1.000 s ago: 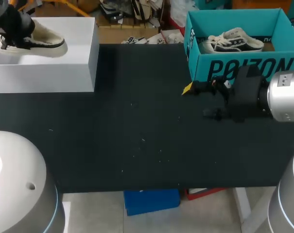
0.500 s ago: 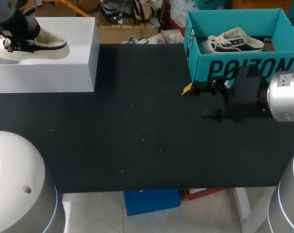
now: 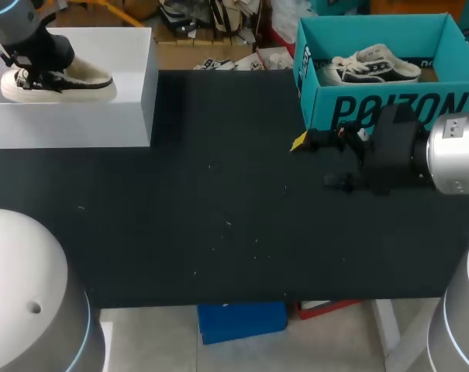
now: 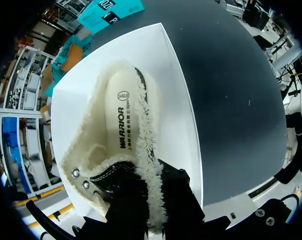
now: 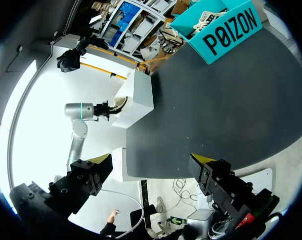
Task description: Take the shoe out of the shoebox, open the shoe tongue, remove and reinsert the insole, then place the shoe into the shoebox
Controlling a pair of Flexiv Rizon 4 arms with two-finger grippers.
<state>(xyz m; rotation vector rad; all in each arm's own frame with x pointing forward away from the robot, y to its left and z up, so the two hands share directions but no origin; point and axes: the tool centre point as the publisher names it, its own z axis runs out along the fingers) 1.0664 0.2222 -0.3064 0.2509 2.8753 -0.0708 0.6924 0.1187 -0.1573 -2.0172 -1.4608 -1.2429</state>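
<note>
A cream, fleece-lined shoe with black trim (image 3: 71, 80) is over the top of the white box (image 3: 102, 116) at the table's far left, sole down; I cannot tell if it touches the box. My left gripper (image 4: 150, 202) is shut on the shoe's fleecy collar at one side, one dark finger inside and one outside. The pale insole (image 4: 122, 112) lies inside the shoe (image 4: 98, 150). My right gripper (image 3: 315, 161) hangs open and empty above the black table, just in front of the teal shoebox (image 3: 389, 108).
The teal shoebox holds another sneaker, white and dark (image 3: 370, 66). In the right wrist view my right gripper (image 5: 153, 160) looks across the table at the white box (image 5: 141, 100) and teal box (image 5: 225, 30). Black tabletop (image 3: 218, 209) stretches between the boxes.
My left arm has carried the shoe to the right across the white box's top and levelled it. The right arm has not moved.
</note>
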